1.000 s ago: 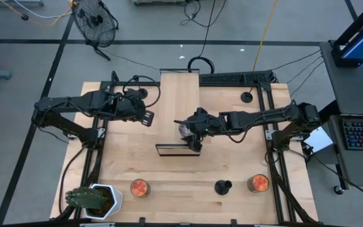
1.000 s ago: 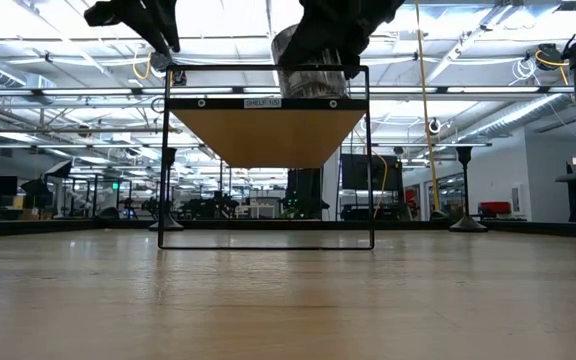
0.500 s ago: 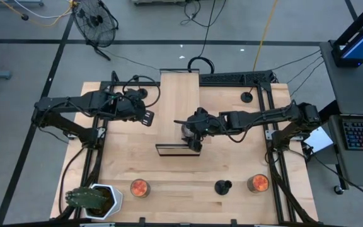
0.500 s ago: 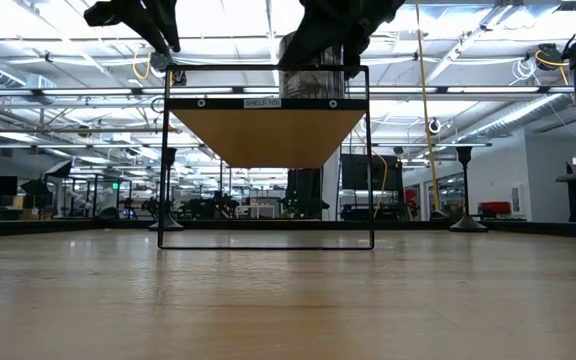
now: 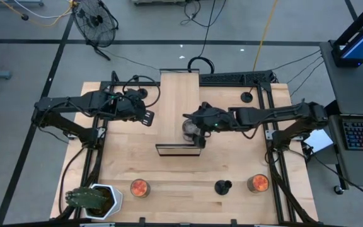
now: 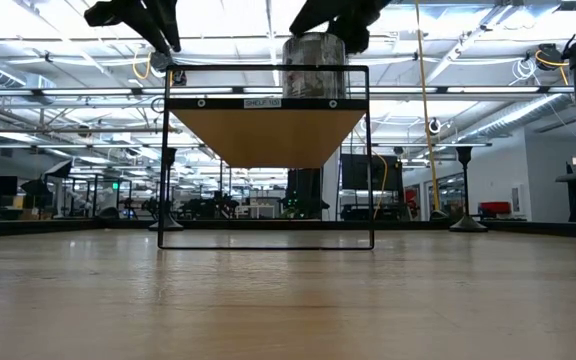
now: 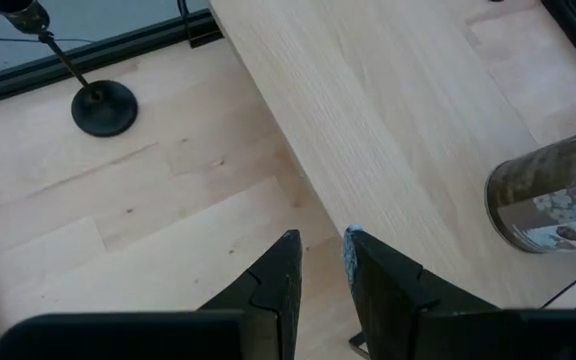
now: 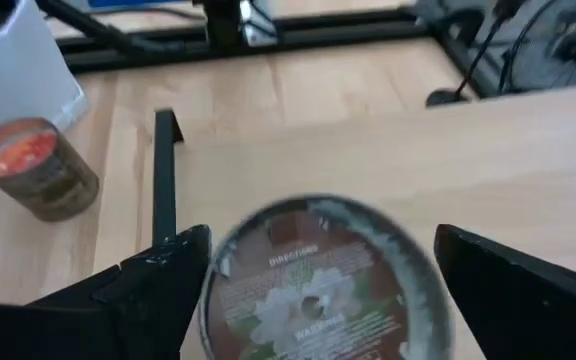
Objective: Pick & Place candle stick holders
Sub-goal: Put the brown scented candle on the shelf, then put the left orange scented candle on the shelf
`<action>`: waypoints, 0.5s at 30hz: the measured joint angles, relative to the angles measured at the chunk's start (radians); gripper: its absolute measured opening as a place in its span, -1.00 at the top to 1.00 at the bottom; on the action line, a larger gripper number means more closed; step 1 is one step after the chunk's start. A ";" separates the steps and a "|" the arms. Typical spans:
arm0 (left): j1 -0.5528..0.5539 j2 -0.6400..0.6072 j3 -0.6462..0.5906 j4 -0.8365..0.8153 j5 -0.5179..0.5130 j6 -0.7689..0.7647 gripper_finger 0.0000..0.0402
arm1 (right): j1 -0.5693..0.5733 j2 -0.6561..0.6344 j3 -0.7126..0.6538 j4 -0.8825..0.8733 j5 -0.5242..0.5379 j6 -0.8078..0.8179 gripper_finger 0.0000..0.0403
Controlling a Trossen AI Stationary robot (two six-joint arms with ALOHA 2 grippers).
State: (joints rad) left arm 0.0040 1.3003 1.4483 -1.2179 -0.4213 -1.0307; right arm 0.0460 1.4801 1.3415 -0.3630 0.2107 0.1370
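Observation:
Three matte-black candle stick holders stand on their disc bases on the table. One is at the far right [image 5: 247,96], one near the front edge [image 5: 223,186], and one shows in the left wrist view [image 7: 103,105], hidden under the left arm in the high view. A round grey jar [image 6: 313,65] stands on the near end of the wooden shelf top [image 5: 179,94]. My right gripper [image 5: 195,125] is open just above the jar, its fingers [image 8: 168,285] on either side of the jar's upturned bottom. My left gripper [image 5: 147,118] is part open, in the air beside the shelf's left edge.
The shelf stands on a thin black wire frame [image 6: 368,160] in the table's middle. Two orange candle jars [image 5: 139,187] [image 5: 258,183] stand near the front edge. A white pot with a plant [image 5: 93,200] stands at the front left corner.
My right gripper has let go of the jar, opened and risen a little, drawing slightly toward the table's right edge. The jar now stands upside down on the shelf top.

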 joint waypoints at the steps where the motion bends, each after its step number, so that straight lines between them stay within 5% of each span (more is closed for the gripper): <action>1: 0.000 0.000 0.000 0.000 0.000 0.000 0.56 | 0.000 -0.011 0.000 0.001 0.003 -0.007 -0.89; 10: -0.001 0.000 0.000 0.000 0.008 -0.004 0.56 | 0.002 -0.111 -0.001 -0.015 0.006 -0.025 -0.86; 15: -0.019 0.000 0.000 0.000 0.028 -0.008 0.56 | 0.002 -0.170 -0.001 -0.038 0.047 0.005 -0.61</action>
State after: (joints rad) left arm -0.0151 1.3003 1.4483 -1.2174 -0.3932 -1.0382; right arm 0.0479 1.3105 1.3407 -0.4007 0.2580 0.1424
